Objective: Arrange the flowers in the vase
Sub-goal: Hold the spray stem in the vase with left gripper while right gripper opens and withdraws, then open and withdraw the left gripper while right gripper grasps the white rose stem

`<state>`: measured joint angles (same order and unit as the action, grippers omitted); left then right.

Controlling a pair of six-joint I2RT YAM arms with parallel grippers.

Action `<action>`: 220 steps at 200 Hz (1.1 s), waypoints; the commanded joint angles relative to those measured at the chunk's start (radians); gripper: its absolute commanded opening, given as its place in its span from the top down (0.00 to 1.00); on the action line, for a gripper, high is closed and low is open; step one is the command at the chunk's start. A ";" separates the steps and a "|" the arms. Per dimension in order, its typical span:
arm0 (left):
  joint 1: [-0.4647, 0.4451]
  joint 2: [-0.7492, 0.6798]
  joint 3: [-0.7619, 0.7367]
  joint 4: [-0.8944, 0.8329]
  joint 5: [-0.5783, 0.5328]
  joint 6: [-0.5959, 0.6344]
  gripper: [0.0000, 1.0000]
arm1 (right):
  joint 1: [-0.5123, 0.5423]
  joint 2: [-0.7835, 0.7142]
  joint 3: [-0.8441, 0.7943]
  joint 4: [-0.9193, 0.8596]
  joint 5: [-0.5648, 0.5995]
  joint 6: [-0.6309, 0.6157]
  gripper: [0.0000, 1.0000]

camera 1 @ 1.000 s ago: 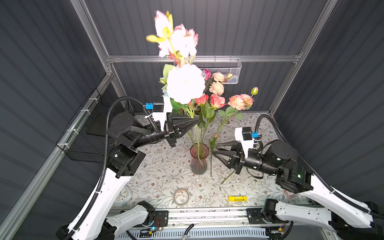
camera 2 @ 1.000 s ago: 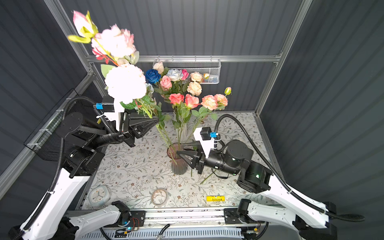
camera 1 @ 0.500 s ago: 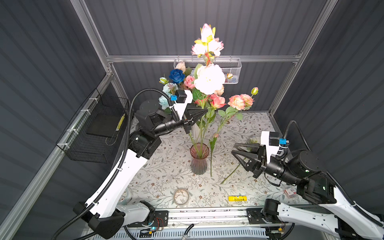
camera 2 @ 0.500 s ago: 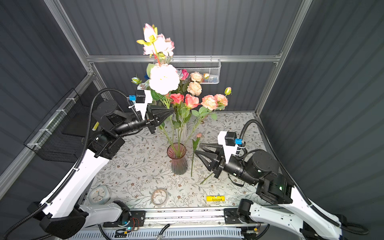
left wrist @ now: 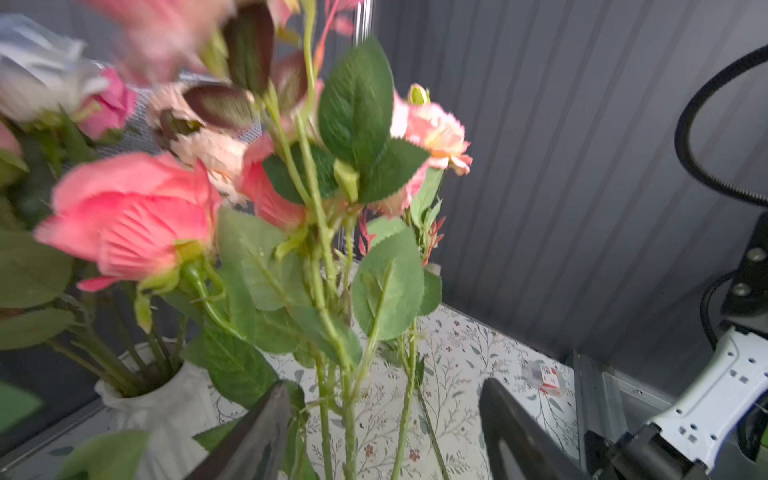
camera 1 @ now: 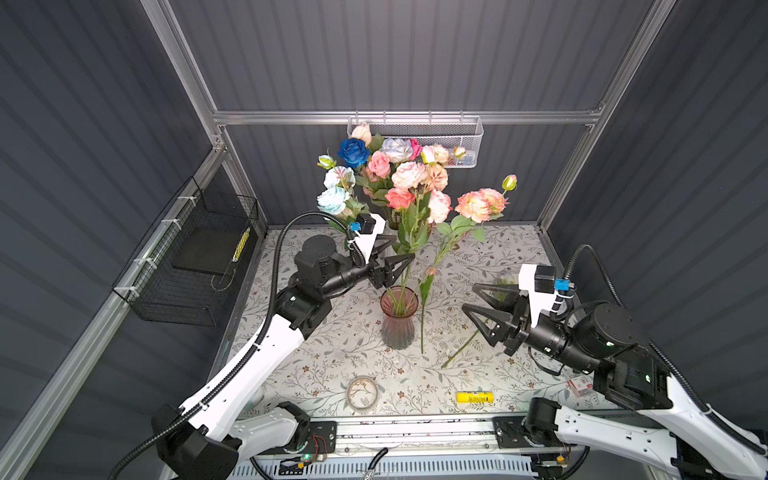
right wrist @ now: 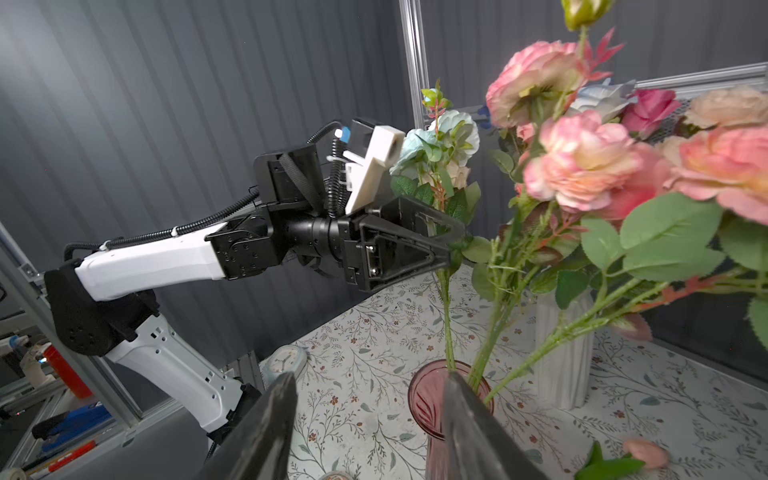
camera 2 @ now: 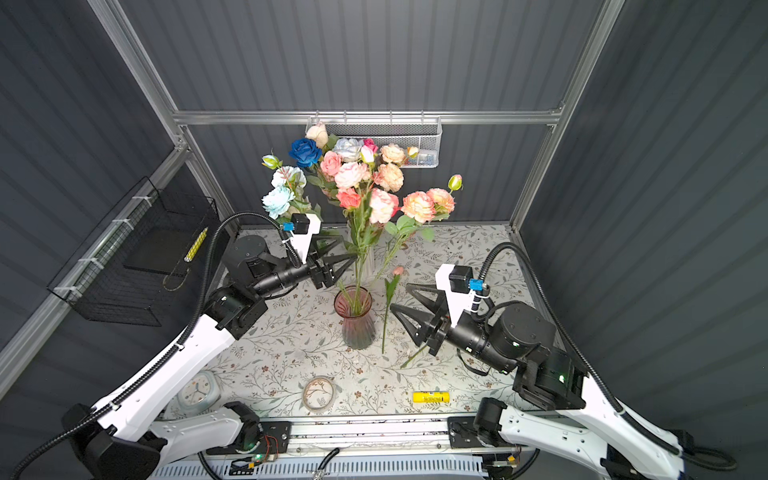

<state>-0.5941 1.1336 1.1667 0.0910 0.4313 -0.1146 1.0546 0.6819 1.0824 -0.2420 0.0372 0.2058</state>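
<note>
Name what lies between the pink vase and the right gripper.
A loose pink-budded stem lies between pink vase and right gripper; both top views show it.

Bright even light; motion blur on near flowers (left wrist: 124,216); wide-angle edge distortion

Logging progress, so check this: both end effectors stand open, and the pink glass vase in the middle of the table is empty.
Not empty. The pink glass vase holds several green stems, plain in the right wrist view and both top views. The left end effector and right end effector do stand open.
</note>
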 commanded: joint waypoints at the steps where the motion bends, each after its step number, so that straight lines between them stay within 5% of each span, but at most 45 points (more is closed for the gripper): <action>1: 0.005 -0.073 0.029 0.091 -0.042 -0.033 0.22 | 0.002 -0.006 -0.010 -0.010 0.029 0.008 0.35; 31: 0.005 -0.147 0.039 0.122 -0.088 -0.075 0.10 | 0.002 -0.019 -0.033 -0.031 0.056 0.040 0.29; 38: 0.005 -0.169 0.032 0.131 -0.094 -0.085 0.00 | 0.002 -0.022 -0.040 -0.043 0.066 0.055 0.28; 117: 0.005 -0.503 -0.257 0.082 -0.222 -0.216 0.00 | -0.050 -0.030 -0.338 -0.127 0.201 0.327 0.25; 174: 0.005 -0.681 -0.410 -0.028 -0.303 -0.276 0.00 | -0.468 0.087 -0.432 -0.223 0.058 0.542 0.29; 220: 0.005 -0.721 -0.441 -0.083 -0.316 -0.302 0.00 | -0.808 0.358 -0.415 -0.189 -0.088 0.525 0.28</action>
<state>-0.5941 0.4355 0.7376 0.0498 0.1390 -0.3874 0.3561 0.9298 0.6590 -0.4198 0.0437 0.7097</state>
